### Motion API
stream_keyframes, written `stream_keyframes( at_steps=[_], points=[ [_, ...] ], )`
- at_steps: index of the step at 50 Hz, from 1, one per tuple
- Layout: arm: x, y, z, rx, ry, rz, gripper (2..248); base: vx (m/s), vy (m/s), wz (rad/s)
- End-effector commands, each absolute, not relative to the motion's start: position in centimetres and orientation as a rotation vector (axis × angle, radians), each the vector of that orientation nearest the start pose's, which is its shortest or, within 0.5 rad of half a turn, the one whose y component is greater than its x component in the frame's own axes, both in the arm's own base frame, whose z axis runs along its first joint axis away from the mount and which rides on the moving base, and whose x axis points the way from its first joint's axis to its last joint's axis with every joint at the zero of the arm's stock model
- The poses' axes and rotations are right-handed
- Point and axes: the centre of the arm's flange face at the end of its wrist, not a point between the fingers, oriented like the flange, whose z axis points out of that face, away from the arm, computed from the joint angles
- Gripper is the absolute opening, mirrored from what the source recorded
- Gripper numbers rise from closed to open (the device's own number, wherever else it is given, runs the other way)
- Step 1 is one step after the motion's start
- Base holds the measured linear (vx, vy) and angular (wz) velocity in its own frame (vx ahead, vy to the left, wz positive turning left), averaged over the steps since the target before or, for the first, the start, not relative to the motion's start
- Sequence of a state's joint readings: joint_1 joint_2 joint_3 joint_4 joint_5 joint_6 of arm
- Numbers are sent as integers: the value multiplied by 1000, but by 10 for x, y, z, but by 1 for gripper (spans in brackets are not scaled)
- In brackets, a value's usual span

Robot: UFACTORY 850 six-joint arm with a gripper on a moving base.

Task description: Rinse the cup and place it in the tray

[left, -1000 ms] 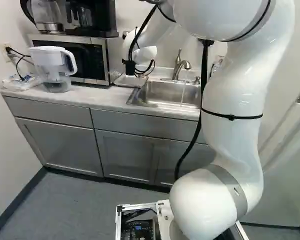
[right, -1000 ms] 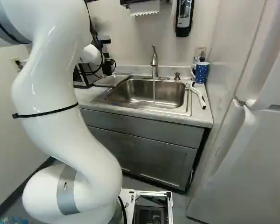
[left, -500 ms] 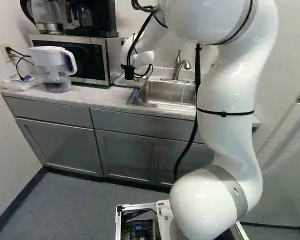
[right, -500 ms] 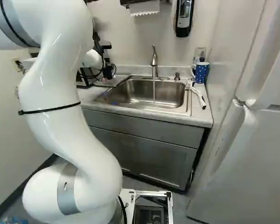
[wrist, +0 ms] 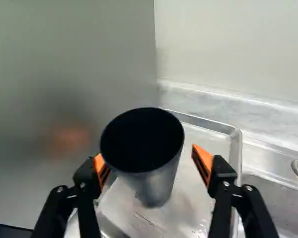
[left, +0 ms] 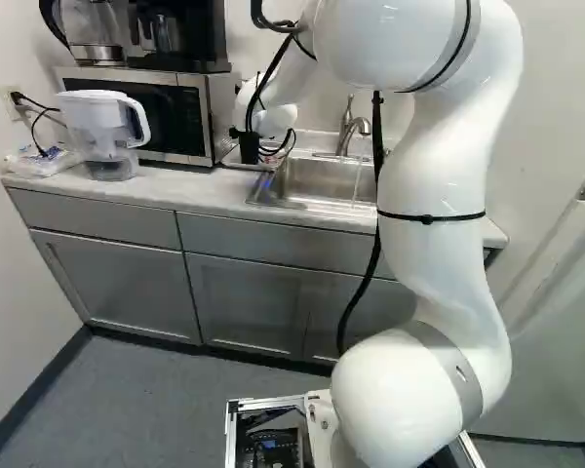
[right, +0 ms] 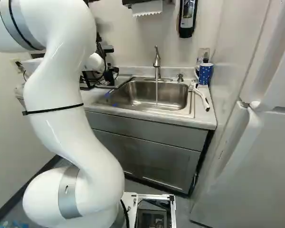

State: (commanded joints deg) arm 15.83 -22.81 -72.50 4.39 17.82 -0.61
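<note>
Cup [wrist: 158, 186] upright in tray [wrist: 236, 148], interior dark; fingers [wrist: 204, 161] spread, one each side. Water running into sink [right: 173, 97].

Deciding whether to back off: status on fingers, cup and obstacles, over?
Fingers open, either side of cup. Cup upright on tray. Microwave close alongside tray. Tap running.

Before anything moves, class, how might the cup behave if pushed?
The cup looks narrower at its base, so a high push might tip it. Its smooth wall and the drops on the tray suggest it could slide.
</note>
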Motion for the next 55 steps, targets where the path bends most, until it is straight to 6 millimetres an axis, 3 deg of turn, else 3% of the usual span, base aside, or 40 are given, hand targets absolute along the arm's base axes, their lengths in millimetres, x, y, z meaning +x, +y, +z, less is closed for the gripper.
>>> stream_keyframes(
  at_steps=[1,6,7,20,55],
  points=[
    [632,177,528,-2469,-246,-1638,226,0,0,0],
    [632,177,528,-2469,-246,-1638,226,0,0,0],
    [632,177,528,-2469,-246,-1638,247,0,0,0],
    [631,177,531,-2464,-245,-1645,247,0,0,0],
    [626,175,571,-2402,-238,-1718,247,0,0,0]
  ],
)
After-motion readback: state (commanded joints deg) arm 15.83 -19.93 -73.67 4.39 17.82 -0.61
